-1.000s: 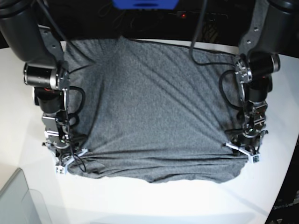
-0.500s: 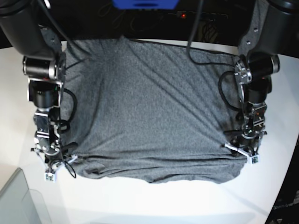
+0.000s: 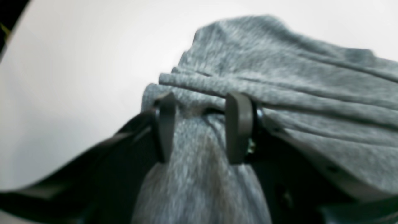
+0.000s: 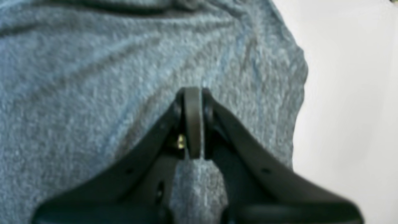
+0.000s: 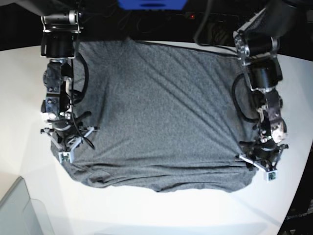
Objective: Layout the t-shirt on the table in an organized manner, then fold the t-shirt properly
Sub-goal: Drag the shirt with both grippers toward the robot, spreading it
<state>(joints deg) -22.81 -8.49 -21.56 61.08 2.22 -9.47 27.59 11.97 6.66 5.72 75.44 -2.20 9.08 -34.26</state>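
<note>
The dark heather-grey t-shirt [image 5: 161,112] lies spread over the white table [image 5: 161,210], with long folds along its near edge. My left gripper [image 5: 261,164] sits at the shirt's near right corner. In the left wrist view the gripper [image 3: 200,124] is part open above the t-shirt [image 3: 279,77], which shows through the gap between its fingers [image 3: 238,130]. My right gripper [image 5: 66,144] is at the shirt's left edge. Seen in the right wrist view, the gripper [image 4: 192,121] is shut and empty above the t-shirt [image 4: 93,77], close to the cloth's edge and the bare table [image 4: 348,93].
A clear glass-like panel [image 5: 19,210] stands at the near left corner. A blue object [image 5: 151,4] and cables lie in the dark strip beyond the far edge. The table's curved edge [image 5: 299,196] runs close to my left gripper.
My right gripper has moved away from the near edge toward the far side. The left gripper has risen a little.
</note>
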